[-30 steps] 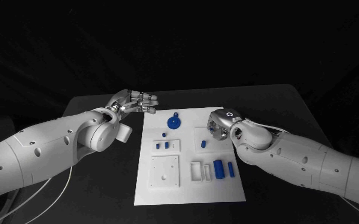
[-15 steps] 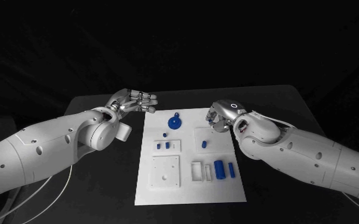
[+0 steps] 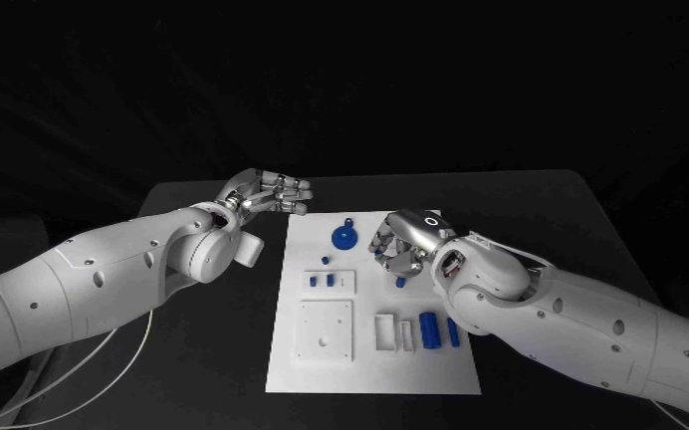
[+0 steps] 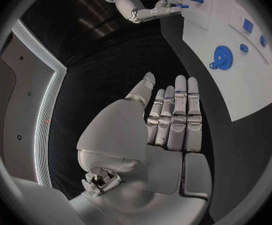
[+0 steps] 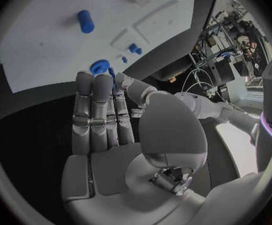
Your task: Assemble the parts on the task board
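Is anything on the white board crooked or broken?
Nothing stands out. The task board lies flat on the black table, and the blue gear and the small blue parts sit neatly on it.

task board [image 3: 370,355]: lying mid-table
gear part [image 3: 344,238]: sitting at the board's 12 o'clock
left hand [image 3: 269,193]: hovering off the board's 10 o'clock corner
right hand [image 3: 402,244]: hanging over the board, at 3 o'clock of the gear part

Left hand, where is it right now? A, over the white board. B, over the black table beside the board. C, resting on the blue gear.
B: the left hand is over the table, just off the board, apart from the gear.
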Controlling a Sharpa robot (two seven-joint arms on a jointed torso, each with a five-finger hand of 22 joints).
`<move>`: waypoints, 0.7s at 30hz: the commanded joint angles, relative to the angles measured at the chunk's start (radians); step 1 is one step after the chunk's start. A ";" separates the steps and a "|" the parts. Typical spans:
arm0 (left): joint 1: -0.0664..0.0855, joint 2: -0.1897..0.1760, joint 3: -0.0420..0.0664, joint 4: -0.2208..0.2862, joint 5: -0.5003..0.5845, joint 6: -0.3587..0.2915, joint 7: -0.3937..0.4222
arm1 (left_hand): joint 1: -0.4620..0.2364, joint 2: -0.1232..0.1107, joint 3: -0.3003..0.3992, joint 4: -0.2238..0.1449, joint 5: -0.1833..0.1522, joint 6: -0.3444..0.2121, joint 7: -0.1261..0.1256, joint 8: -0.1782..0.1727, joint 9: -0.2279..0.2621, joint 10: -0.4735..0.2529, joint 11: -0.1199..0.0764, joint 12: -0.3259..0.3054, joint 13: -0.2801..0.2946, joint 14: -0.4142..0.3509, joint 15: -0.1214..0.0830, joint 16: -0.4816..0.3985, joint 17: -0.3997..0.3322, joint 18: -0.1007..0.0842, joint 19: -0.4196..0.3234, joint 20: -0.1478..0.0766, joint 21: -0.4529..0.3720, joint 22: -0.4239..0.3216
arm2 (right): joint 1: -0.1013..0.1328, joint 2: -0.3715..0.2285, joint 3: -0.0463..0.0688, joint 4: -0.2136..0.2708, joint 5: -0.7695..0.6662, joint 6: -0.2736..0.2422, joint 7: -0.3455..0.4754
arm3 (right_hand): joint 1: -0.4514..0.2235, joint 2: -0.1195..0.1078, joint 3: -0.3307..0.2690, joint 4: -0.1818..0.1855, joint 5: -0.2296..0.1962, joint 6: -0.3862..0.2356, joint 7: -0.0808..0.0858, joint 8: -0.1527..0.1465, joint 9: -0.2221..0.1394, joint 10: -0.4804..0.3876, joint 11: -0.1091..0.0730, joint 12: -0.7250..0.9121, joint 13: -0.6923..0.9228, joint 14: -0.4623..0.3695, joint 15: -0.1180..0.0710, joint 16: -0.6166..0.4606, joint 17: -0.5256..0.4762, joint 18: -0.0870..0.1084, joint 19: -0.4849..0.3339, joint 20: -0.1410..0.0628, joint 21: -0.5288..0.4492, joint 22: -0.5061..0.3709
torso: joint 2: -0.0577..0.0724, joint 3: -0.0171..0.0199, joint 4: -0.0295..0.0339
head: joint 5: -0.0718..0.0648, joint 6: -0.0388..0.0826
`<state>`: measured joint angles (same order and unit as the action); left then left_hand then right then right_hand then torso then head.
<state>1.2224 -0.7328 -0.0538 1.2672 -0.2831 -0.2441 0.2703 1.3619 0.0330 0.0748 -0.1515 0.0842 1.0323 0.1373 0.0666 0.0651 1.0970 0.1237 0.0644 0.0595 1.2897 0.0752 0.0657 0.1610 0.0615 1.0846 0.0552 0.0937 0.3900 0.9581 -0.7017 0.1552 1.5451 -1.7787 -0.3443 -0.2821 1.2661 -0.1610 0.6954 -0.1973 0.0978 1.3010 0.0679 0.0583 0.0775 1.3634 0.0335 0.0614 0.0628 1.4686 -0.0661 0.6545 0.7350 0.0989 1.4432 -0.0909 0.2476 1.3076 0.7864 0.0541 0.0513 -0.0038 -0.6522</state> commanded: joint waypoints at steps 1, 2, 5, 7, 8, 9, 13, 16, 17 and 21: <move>0.001 0.008 0.001 -0.003 0.008 -0.013 0.023 | -0.001 0.008 0.002 0.004 0.003 0.005 0.004 0.002 0.000 0.004 0.002 -0.002 -0.001 -0.005 0.001 -0.002 -0.001 -0.010 -0.005 0.002 0.001 -0.001 | -0.018 0.012 0.000 0.013 0.004 -0.003 0.013 | 0.000 0.006 -0.004 -0.002 0.005 0.006 0.002 0.006 0.000 0.021 -0.017 -0.001 0.001 -0.002 -0.006 0.003 -0.002 0.009 -0.003 -0.004 -0.002 0.022 | -0.002 -0.0028 -0.0008 | 0.026 -0.008; 0.001 0.011 0.001 -0.005 0.009 -0.015 0.024 | -0.001 0.008 0.002 0.004 0.003 0.005 0.004 0.002 0.000 0.004 0.002 -0.002 -0.001 -0.005 0.001 -0.002 -0.001 -0.010 -0.005 0.002 0.001 -0.001 | -0.028 0.019 -0.001 0.016 0.004 -0.006 0.015 | 0.000 0.006 -0.004 -0.002 0.005 0.006 0.002 0.006 0.000 0.021 -0.017 -0.001 0.001 -0.001 -0.006 0.003 -0.002 0.009 -0.002 -0.004 -0.002 0.022 | -0.002 -0.0033 -0.0008 | 0.036 -0.011; 0.001 0.019 0.001 -0.010 0.012 -0.018 0.026 | -0.001 0.008 0.003 0.004 0.003 0.004 0.004 0.001 -0.001 0.004 0.002 -0.003 -0.001 -0.006 0.001 -0.002 -0.002 -0.010 -0.005 0.002 0.001 -0.003 | -0.048 0.036 -0.002 0.020 0.002 -0.013 0.018 | 0.000 0.007 -0.005 -0.003 0.002 0.006 0.003 0.006 0.000 0.021 -0.017 -0.001 0.001 -0.001 -0.006 0.003 -0.004 0.010 -0.002 -0.004 -0.002 0.022 | -0.003 -0.0031 0.0004 | 0.059 -0.020; 0.001 0.024 0.001 -0.013 0.013 -0.019 0.027 | -0.002 0.008 0.004 0.005 0.003 0.005 0.004 0.001 -0.001 0.005 0.002 -0.003 -0.001 -0.007 0.001 -0.002 -0.002 -0.010 -0.005 0.002 0.001 -0.004 | -0.064 0.048 -0.002 0.022 -0.001 -0.021 0.021 | 0.000 0.007 -0.005 -0.003 0.003 0.006 0.002 0.006 0.000 0.021 -0.017 -0.001 0.001 -0.001 -0.007 0.004 -0.005 0.010 -0.002 -0.004 -0.001 0.022 | -0.003 -0.0035 0.0005 | 0.071 -0.024; 0.001 0.027 0.001 -0.014 0.013 -0.019 0.027 | -0.002 0.008 0.004 0.005 0.003 0.005 0.004 0.001 -0.001 0.005 0.002 -0.003 -0.001 -0.007 0.001 -0.002 -0.002 -0.010 -0.005 0.002 0.001 -0.004 | -0.071 0.054 -0.003 0.022 -0.002 -0.024 0.022 | 0.000 0.008 -0.005 -0.004 0.003 0.006 0.002 0.006 0.000 0.022 -0.017 -0.001 0.001 0.000 -0.007 0.004 -0.007 0.010 -0.001 -0.004 0.001 0.023 | -0.003 -0.0039 0.0003 | 0.079 -0.026; 0.001 0.030 0.001 -0.015 0.014 -0.020 0.028 | -0.002 0.008 0.004 0.005 0.003 0.005 0.004 0.001 -0.001 0.005 0.002 -0.003 -0.001 -0.007 0.001 -0.002 -0.002 -0.010 -0.005 0.002 0.001 -0.004 | -0.079 0.059 -0.003 0.020 -0.004 -0.027 0.024 | 0.000 0.008 -0.006 -0.005 0.002 0.006 0.002 0.006 0.001 0.022 -0.018 -0.001 0.001 0.001 -0.007 0.004 -0.009 0.010 0.000 -0.004 0.003 0.023 | -0.003 -0.0043 0.0007 | 0.087 -0.030; 0.001 0.039 0.001 -0.019 0.015 -0.020 0.029 | -0.002 0.008 0.004 0.005 0.003 0.005 0.004 0.001 -0.001 0.005 0.002 -0.003 -0.001 -0.007 0.001 -0.002 -0.002 -0.010 -0.005 0.002 0.001 -0.004 | -0.106 0.079 -0.004 0.007 -0.010 -0.044 0.031 | -0.001 0.009 -0.005 -0.006 0.002 0.006 0.002 0.006 0.000 0.021 -0.017 -0.001 0.001 0.000 -0.007 0.006 -0.013 0.010 0.000 -0.004 0.003 0.023 | -0.003 -0.0040 0.0008 | 0.115 -0.042; 0.001 0.044 0.001 -0.021 0.015 -0.020 0.028 | -0.002 0.008 0.004 0.005 0.003 0.005 0.004 0.001 -0.001 0.005 0.002 -0.003 -0.001 -0.007 0.001 -0.002 -0.002 -0.010 -0.005 0.002 0.001 -0.004 | -0.123 0.090 -0.005 -0.005 -0.005 -0.068 0.039 | -0.001 0.009 -0.005 -0.007 0.002 0.006 0.002 0.006 0.000 0.021 -0.018 -0.001 0.001 0.001 -0.007 0.009 -0.022 0.011 0.001 -0.004 0.006 0.023 | -0.002 -0.0036 0.0012 | 0.131 -0.051; 0.001 0.045 0.001 -0.021 0.015 -0.020 0.028 | -0.002 0.008 0.004 0.005 0.003 0.005 0.004 0.001 -0.001 0.005 0.002 -0.003 -0.001 -0.007 0.001 -0.002 -0.002 -0.010 -0.005 0.002 0.001 -0.004 | -0.130 0.093 -0.005 -0.010 -0.002 -0.078 0.043 | -0.001 0.008 -0.005 -0.007 0.002 0.006 0.002 0.006 0.000 0.022 -0.017 -0.001 0.001 0.002 -0.007 0.010 -0.024 0.012 0.002 -0.005 0.011 0.024 | -0.002 -0.0041 0.0014 | 0.135 -0.053; 0.001 0.049 0.001 -0.022 0.015 -0.019 0.028 | -0.002 0.007 0.007 0.006 0.003 0.005 0.004 0.001 -0.001 0.005 0.002 -0.003 -0.001 -0.007 0.002 -0.002 -0.003 -0.010 -0.005 0.003 0.000 -0.008 | -0.150 0.102 -0.006 -0.026 0.006 -0.104 0.053 | 0.000 0.010 -0.005 -0.008 -0.003 0.006 0.002 0.006 0.000 0.021 -0.017 -0.001 0.001 0.002 -0.007 0.016 -0.033 0.012 0.005 -0.004 0.025 0.027 | -0.002 -0.0050 0.0007 | 0.153 -0.063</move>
<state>1.2224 -0.6863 -0.0538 1.2441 -0.2762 -0.2598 0.2820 1.3619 0.0330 0.0775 -0.1487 0.0842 1.0323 0.1373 0.0666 0.0651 1.0971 0.1237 0.0644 0.0595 1.2898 0.0752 0.0657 0.1597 0.0615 1.0845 0.0552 0.0937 0.3826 0.8123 -0.6023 0.1497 1.5228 -1.7751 -0.4012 -0.2554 1.2648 -0.1624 0.6927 -0.2001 0.0976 1.3009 0.0679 0.0577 0.0760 1.3618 0.0316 0.0604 0.0625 1.4666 -0.0681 0.6684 0.6998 0.0978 1.4432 -0.0907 0.2716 1.3074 0.7836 0.0495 0.0523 0.1350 -0.7075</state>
